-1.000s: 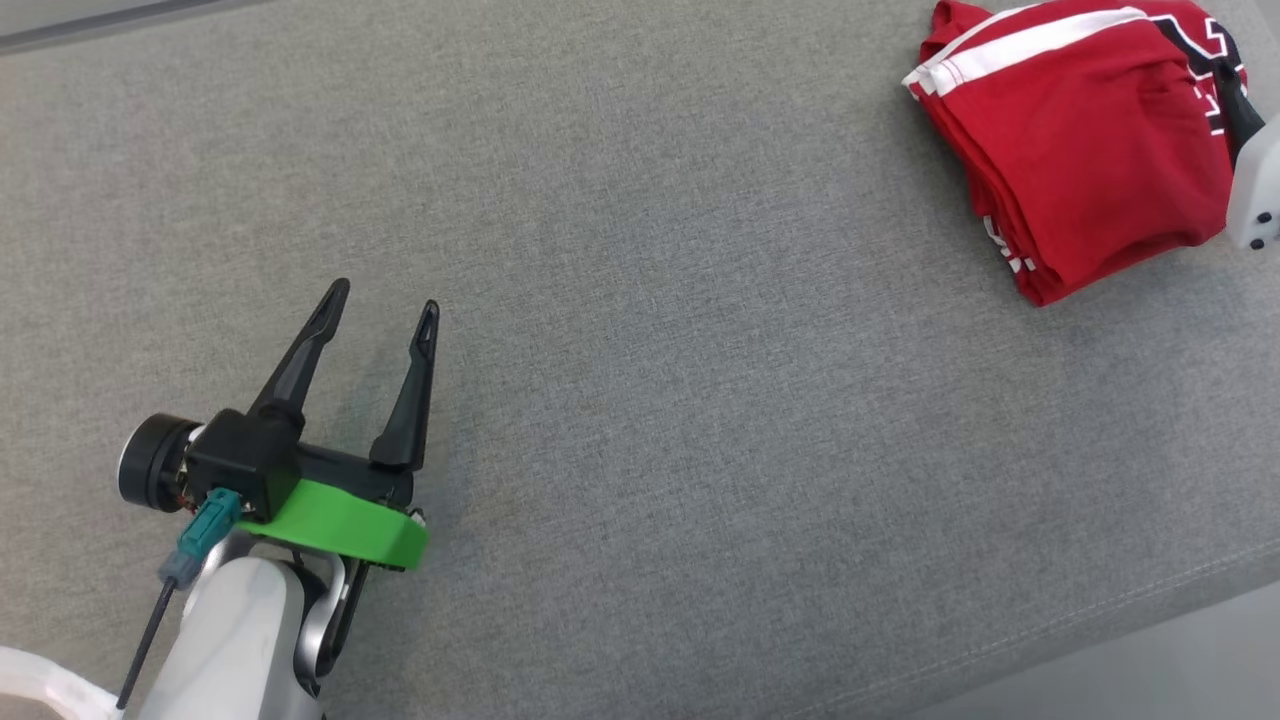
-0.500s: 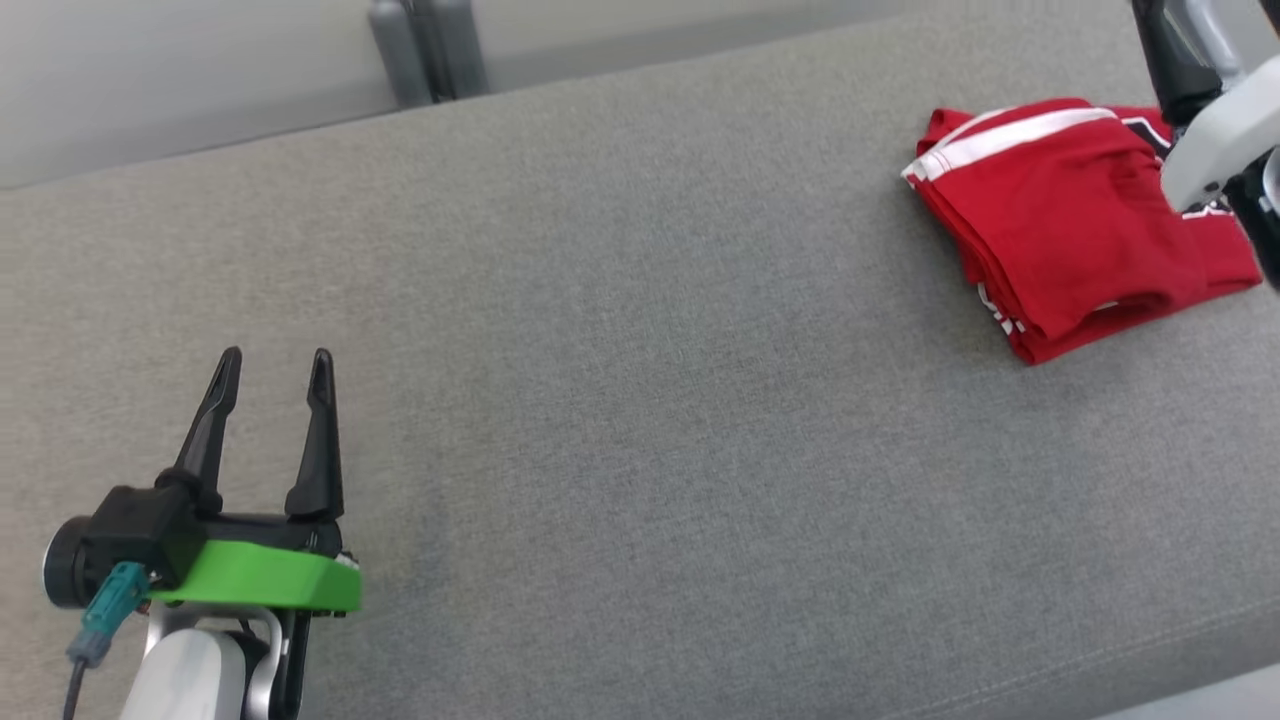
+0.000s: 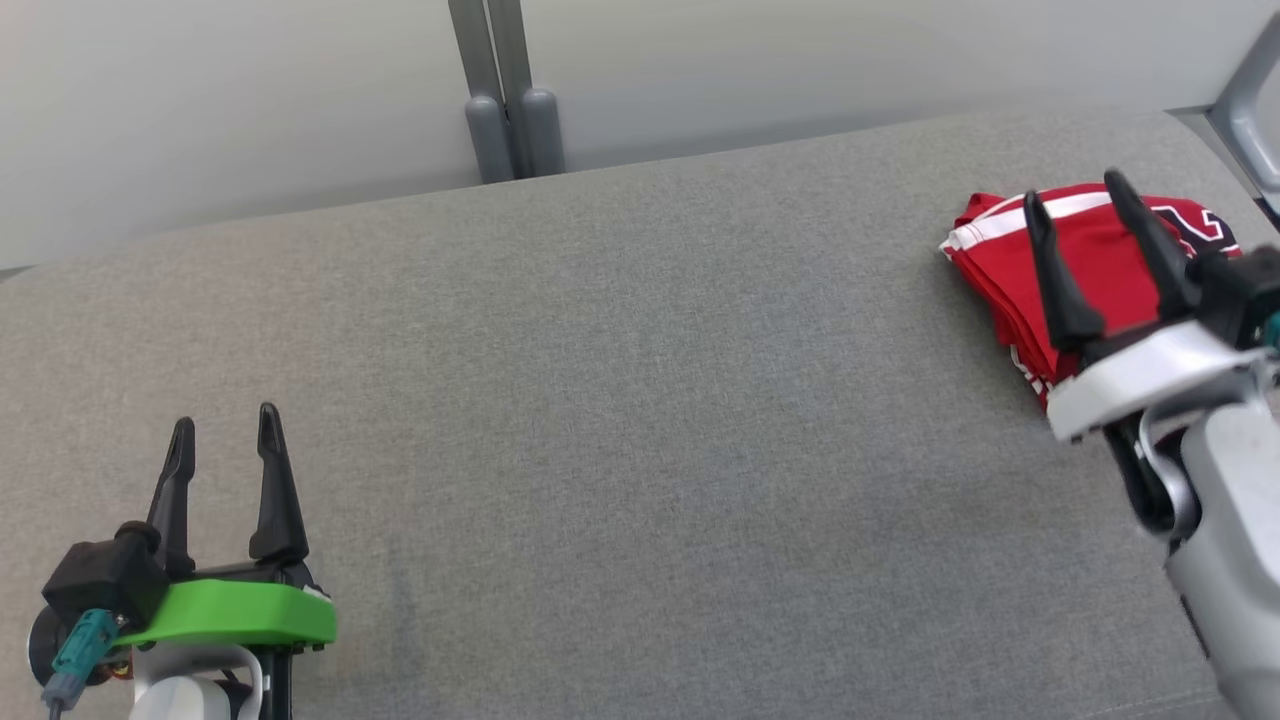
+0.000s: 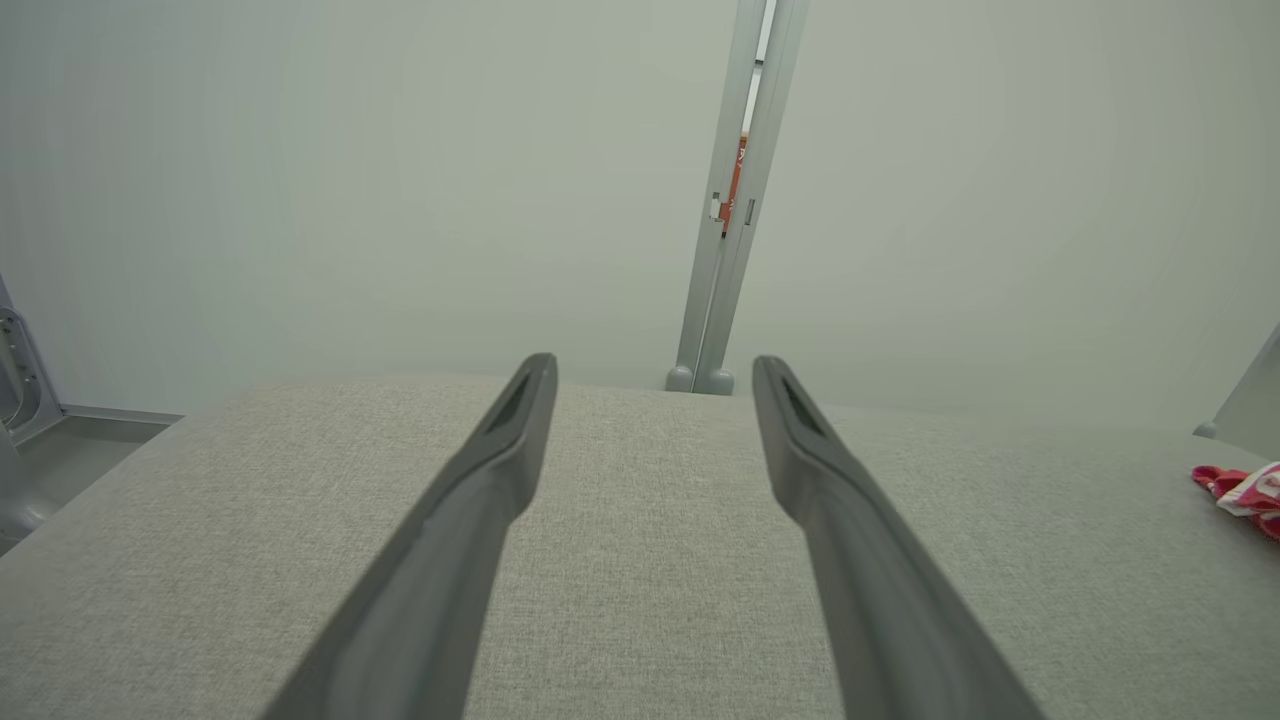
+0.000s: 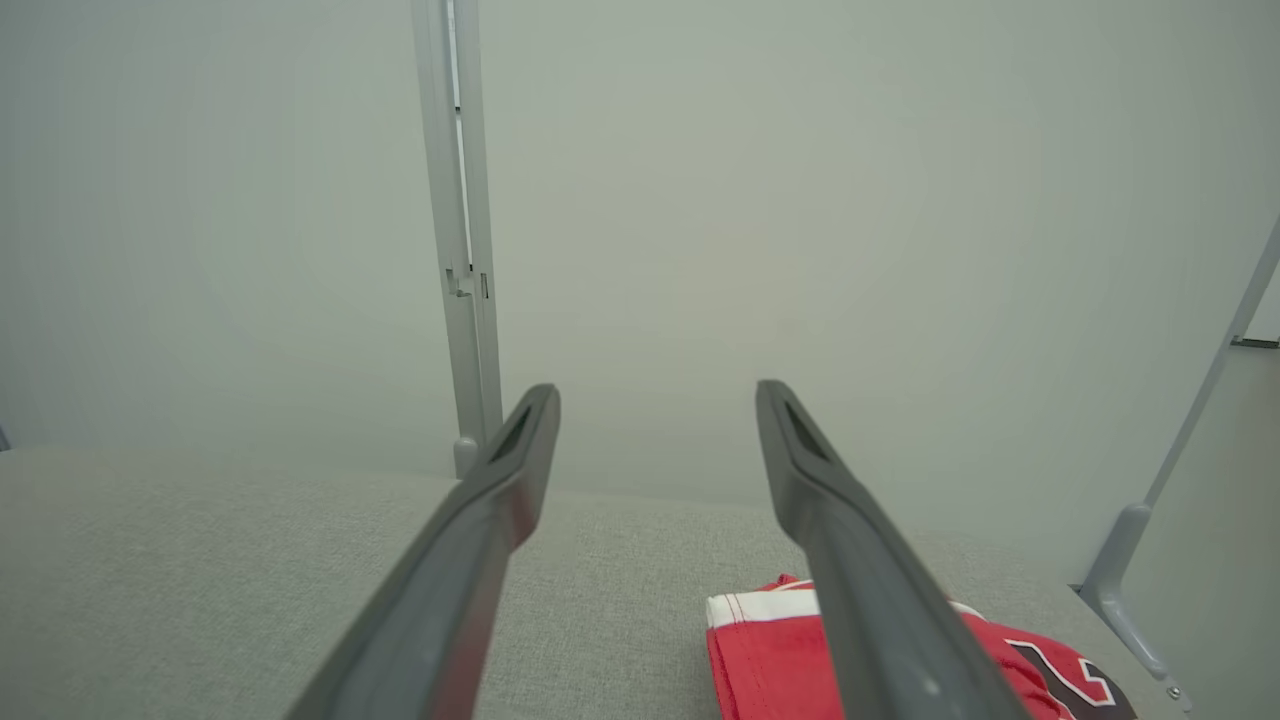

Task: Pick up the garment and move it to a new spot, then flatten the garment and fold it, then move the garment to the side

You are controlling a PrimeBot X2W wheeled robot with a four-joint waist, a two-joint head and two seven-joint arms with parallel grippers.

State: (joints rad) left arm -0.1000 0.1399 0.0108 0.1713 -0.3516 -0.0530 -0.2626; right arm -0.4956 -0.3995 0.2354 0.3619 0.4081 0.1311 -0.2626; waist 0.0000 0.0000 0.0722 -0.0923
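Observation:
The garment [image 3: 1095,265] is a red shirt with white stripes and black lettering, folded into a compact pile at the far right of the grey table [image 3: 640,400]. It also shows in the right wrist view [image 5: 770,660] and as a sliver in the left wrist view [image 4: 1240,490]. My right gripper [image 3: 1078,190] hangs open above the garment's near side, with nothing between its fingers. My left gripper [image 3: 225,420] stands open and empty at the lower left, far from the garment.
A pale wall runs behind the table, with a grey vertical post [image 3: 505,90] at its middle. A slanted grey frame leg [image 3: 1250,100] stands at the table's far right corner. Bare grey cloth stretches between the two grippers.
The head camera has tilted up, bringing the wall and post into view. My right arm has risen over the garment and now shows more fully, open. The left gripper sits lower in the picture.

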